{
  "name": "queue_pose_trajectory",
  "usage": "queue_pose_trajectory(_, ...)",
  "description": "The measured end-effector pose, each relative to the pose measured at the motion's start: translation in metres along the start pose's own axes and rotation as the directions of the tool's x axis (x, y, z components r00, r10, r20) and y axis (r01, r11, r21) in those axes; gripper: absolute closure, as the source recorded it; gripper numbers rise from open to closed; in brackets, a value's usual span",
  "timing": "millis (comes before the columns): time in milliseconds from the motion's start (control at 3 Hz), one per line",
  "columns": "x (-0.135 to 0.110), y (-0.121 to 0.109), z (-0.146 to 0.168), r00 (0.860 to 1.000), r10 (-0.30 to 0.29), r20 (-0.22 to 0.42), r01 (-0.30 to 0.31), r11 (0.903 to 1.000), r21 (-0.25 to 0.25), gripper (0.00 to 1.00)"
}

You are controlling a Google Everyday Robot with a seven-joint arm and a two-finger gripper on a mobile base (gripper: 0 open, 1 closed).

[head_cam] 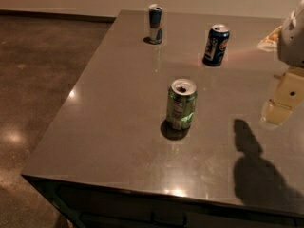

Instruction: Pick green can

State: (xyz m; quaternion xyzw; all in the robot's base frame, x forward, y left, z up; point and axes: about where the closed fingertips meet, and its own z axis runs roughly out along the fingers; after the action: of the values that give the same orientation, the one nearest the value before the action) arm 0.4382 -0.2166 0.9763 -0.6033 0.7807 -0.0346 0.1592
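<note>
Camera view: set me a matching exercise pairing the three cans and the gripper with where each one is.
Things:
1. green can
2. dark blue can
3. slim blue-and-silver can
4. gripper

Places:
A. far end of the table, left
B. right edge of the view, over the table
C. middle of the table, nearest the camera
D. far end, right of the slim can

Pairs: 1-C, 2-D, 3-A, 4-B

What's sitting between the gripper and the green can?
Only bare table lies between the gripper, at the right edge, and the green can, as the camera view shows.
</note>
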Motion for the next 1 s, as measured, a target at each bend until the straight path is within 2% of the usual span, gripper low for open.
queue_pose_trajectory(333,0.000,0.000,0.000,1.000,0.000,0.000,0.000,1.0000,0.000,0.00)
queue_pose_trajectory(667,-0.010,-0.001,0.006,0.999,0.005,0.036,-0.005,1.0000,-0.005,0.00)
queue_pose_trajectory(1000,-0.037,0.004,0.024,0.991,0.025,0.134,-0.022,0.9995,-0.024,0.00)
